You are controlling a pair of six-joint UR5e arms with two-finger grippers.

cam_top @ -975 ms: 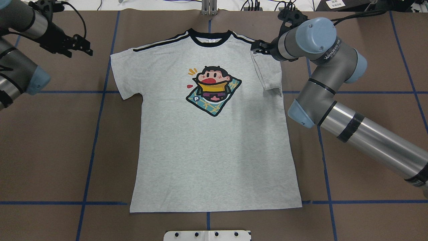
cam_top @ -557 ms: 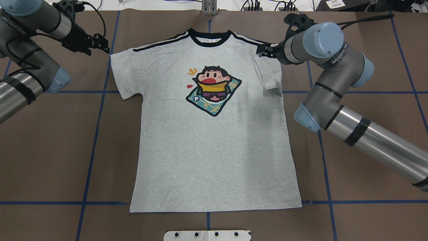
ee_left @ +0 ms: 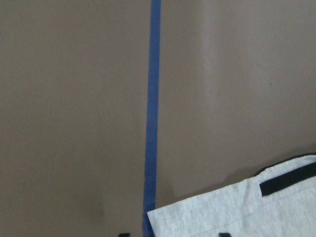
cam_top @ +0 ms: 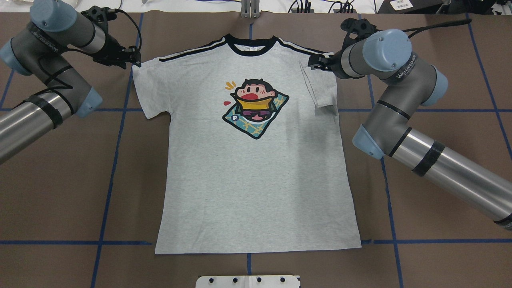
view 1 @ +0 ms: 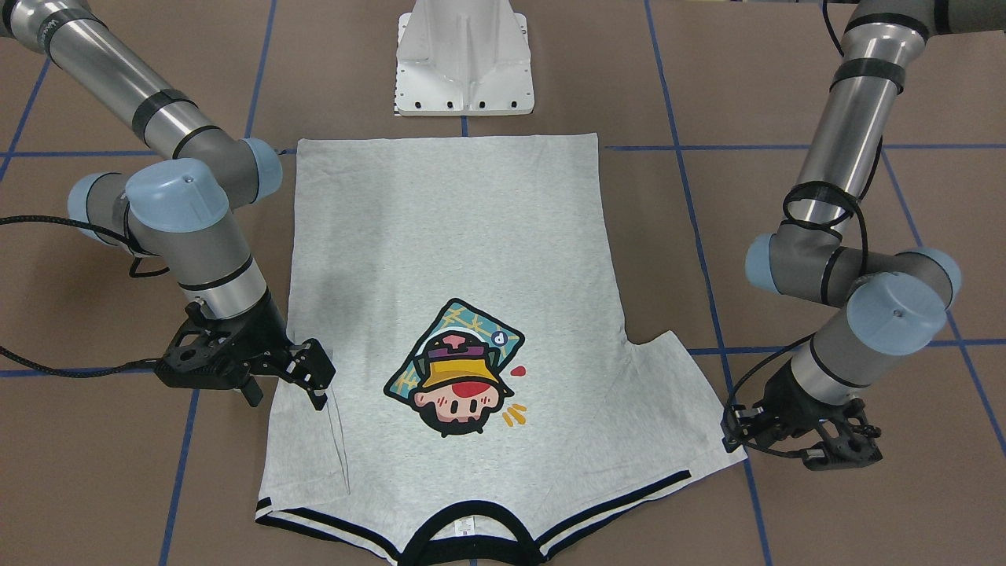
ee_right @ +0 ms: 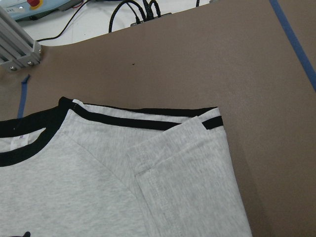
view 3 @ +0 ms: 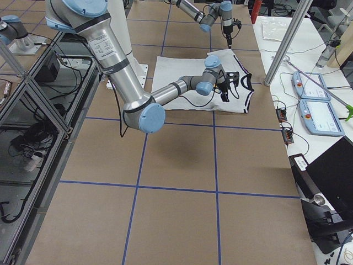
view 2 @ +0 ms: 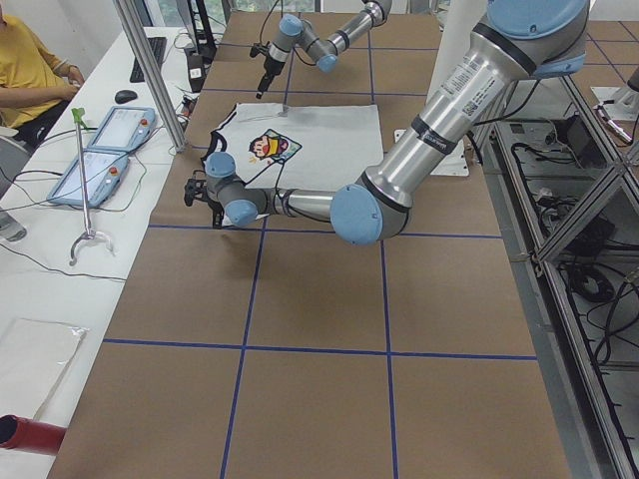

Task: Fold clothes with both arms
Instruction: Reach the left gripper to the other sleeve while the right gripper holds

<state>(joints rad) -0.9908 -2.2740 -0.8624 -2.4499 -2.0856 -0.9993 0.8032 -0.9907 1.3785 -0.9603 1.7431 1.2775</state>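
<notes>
The grey T-shirt (cam_top: 248, 180) lies flat, print up, on the brown table, its black collar (cam_top: 251, 50) at the far side. Its right sleeve (cam_top: 320, 86) is folded inward over the body; its left sleeve (cam_top: 150, 88) is spread out. My left gripper (cam_top: 135, 60) is closing, half open, at the left sleeve's outer shoulder corner. In the left wrist view that corner (ee_left: 163, 217) lies between the two fingertips at the bottom edge. My right gripper (cam_top: 313, 63) hangs open just above the folded sleeve's shoulder end (ee_right: 197, 128), holding nothing. In the front-facing view it is the gripper (view 1: 302, 385) on the left.
Blue tape lines (cam_top: 116, 160) grid the table. The white pedestal base (view 1: 464, 63) stands just beyond the shirt's hem. An aluminium post (cam_top: 250, 10) and cables sit at the far edge. A person in yellow (view 2: 25, 70) sits at a side bench with pendants (view 2: 95, 165).
My left arm has swung in from the far left to the left sleeve's shoulder corner. My right gripper has drawn slightly outward from the folded sleeve. The shirt has not moved.
</notes>
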